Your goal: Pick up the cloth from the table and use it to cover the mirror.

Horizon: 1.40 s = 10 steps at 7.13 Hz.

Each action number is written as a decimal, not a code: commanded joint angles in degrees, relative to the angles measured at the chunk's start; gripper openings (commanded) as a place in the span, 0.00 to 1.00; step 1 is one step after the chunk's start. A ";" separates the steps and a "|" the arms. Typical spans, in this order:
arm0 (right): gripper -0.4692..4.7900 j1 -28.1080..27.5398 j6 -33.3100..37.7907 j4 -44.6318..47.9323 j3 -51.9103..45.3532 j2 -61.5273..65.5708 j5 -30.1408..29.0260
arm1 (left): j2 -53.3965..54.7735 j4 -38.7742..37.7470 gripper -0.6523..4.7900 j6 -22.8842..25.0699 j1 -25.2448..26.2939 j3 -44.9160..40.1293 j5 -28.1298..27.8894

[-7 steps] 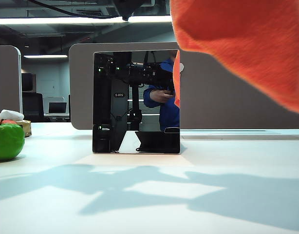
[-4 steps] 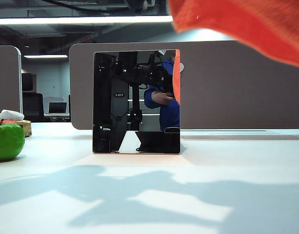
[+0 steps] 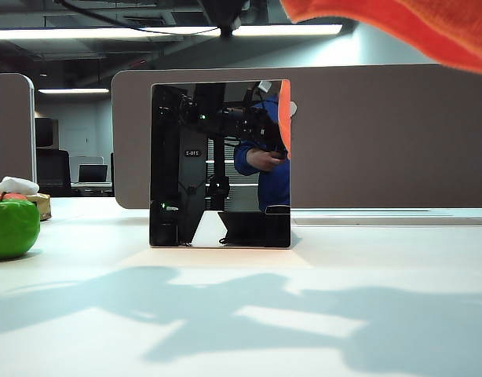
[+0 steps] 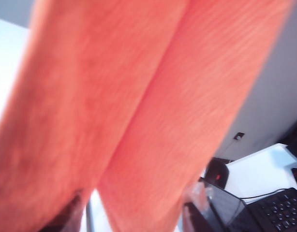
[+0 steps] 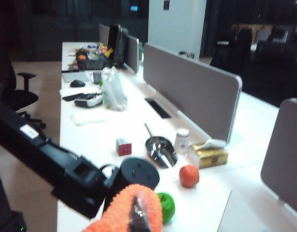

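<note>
Because the cloth (image 4: 153, 111) fills the left wrist view as two soft orange folds, it reads as a light, limp, fuzzy towel that will sag wherever it is unsupported and should grip well rather than slip. In that view only dark blurred shapes that may be the fingers of the left gripper (image 4: 134, 217) show at the lower edge; whether they pinch the fabric or merely stand beside it cannot be told. In the right wrist view the right gripper (image 5: 139, 212) is fully closed with a tuft of the cloth bunched around its fingertips, so this hand holds one edge. In the exterior view the cloth hangs in the air at about one o'clock, well above the table (image 3: 241, 314) and apart from the mirror (image 3: 220, 163), which stands upright at centre; a strip of orange shows along the right edge of the mirror's face. Farther off, at nine o'clock, sits a green apple (image 3: 12, 226). Judged from its drape, the cloth is best held at two neighbouring corners and kept spread; the frameless mirror looks fragile and easily tipped.
</note>
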 commanded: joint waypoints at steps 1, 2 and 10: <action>0.08 0.04 1.68 3.54 0.28 -0.31 0.09 | 1.95 0.13 0.62 0.02 -0.42 0.17 -0.52; 0.08 0.02 1.68 3.54 0.28 -0.42 0.85 | 2.64 0.20 0.31 0.24 -0.42 0.17 -2.60; 0.08 -0.83 -4.28 -19.19 0.07 10.32 61.64 | -17.66 -3.26 0.11 0.46 0.00 0.20 -74.97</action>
